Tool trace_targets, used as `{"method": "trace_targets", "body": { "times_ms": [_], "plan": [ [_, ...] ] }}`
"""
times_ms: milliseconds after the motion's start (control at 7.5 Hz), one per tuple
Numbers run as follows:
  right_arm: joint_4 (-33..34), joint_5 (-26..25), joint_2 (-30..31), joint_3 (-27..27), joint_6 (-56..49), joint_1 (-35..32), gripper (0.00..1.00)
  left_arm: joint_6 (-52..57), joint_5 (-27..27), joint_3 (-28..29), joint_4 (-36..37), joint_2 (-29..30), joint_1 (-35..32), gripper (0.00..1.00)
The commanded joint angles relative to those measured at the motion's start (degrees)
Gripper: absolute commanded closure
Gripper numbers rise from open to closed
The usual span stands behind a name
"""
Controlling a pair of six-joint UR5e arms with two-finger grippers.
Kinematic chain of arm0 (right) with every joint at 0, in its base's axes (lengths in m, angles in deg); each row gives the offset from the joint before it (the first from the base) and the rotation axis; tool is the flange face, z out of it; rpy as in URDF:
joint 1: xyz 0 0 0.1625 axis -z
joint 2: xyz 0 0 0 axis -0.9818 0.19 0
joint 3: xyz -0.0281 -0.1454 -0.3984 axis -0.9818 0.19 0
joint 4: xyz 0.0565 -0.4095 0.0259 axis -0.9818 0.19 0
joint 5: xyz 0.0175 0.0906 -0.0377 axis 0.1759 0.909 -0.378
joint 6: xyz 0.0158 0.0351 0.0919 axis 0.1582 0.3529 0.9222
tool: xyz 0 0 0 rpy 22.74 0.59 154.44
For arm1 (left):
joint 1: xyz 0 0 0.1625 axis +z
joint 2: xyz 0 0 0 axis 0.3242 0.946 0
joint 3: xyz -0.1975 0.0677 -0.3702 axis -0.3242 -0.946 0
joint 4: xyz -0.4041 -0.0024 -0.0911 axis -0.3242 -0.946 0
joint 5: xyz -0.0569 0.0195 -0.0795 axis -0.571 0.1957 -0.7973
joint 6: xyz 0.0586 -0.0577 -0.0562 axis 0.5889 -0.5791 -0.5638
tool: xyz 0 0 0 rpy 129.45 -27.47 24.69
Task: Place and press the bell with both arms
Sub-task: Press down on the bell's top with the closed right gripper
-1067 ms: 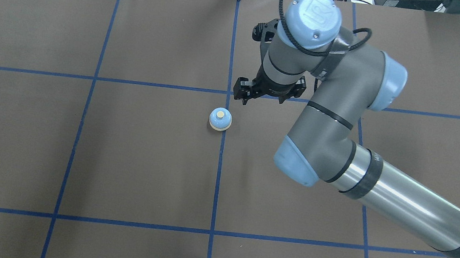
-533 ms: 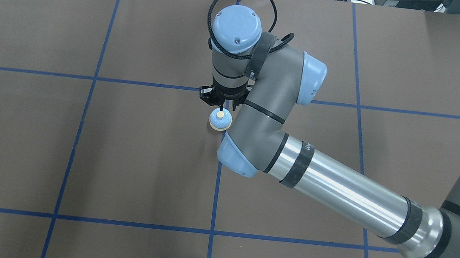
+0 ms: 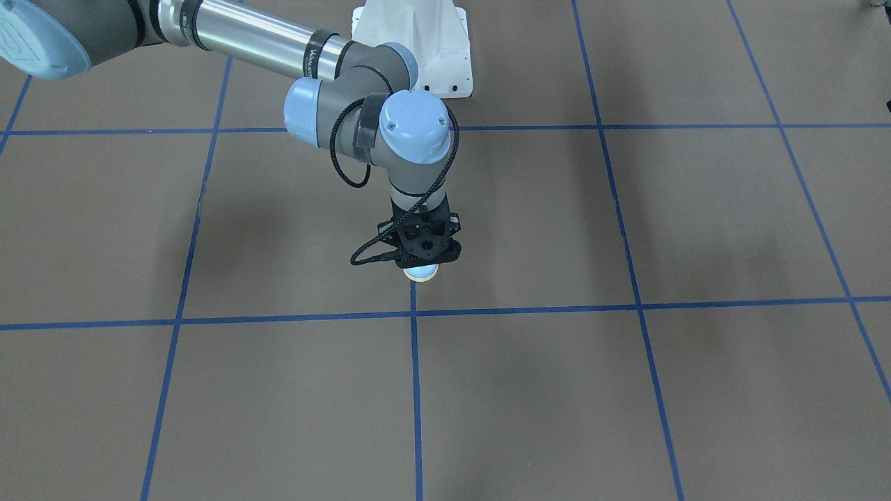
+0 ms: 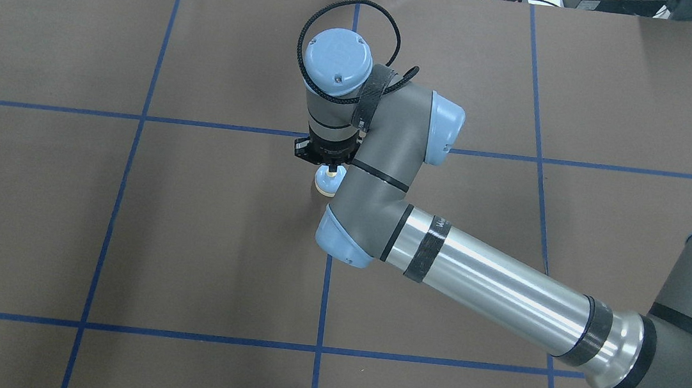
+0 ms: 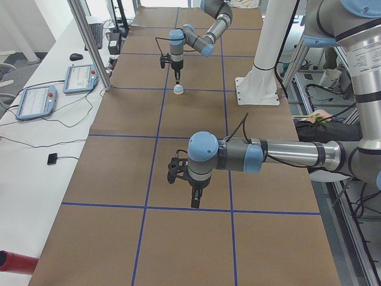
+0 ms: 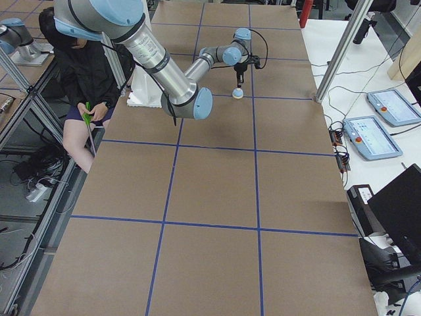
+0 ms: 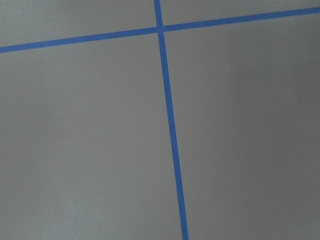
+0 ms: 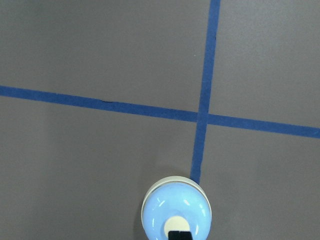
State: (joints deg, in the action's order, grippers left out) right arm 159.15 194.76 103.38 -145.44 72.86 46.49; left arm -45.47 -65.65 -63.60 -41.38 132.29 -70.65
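Where blue tape lines cross at the middle of the brown bench (image 4: 187, 235), the silver-grey right arm (image 4: 472, 278) comes in from 4 o'clock in the overhead view. Silver-grey left arm (image 5: 280, 155) hangs well apart, and I can't tell the opening of the black left claw (image 5: 194, 202). Black right claw (image 4: 329, 166) has its fingers pinched together and grips nothing. Its tip is just above the cream button of the small light-blue dome bell (image 4: 324, 183), which sits upright at 6 o'clock of the crossing.

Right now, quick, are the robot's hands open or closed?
Right gripper: closed, tip just above the button of the bell, holding nothing.
Left gripper: cannot tell.

Right gripper (image 4: 331, 169) swung over bell (image 4: 324, 183), lowered toward its button (image 8: 171, 227)
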Motion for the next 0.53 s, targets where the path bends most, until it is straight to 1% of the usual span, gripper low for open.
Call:
{"method": "trace_targets", "body": {
  "times_ms": [0, 400],
  "plan": [
    [-0.11, -0.31, -0.11, 1.11, 0.02, 0.39, 1.0, 0.0, 0.0, 0.0, 0.0, 0.0, 0.0, 0.0],
    [-0.11, -0.4, -0.03, 1.47, 0.02, 0.83, 1.0, 0.0, 0.0, 0.0, 0.0, 0.0, 0.0, 0.0]
  ]
}}
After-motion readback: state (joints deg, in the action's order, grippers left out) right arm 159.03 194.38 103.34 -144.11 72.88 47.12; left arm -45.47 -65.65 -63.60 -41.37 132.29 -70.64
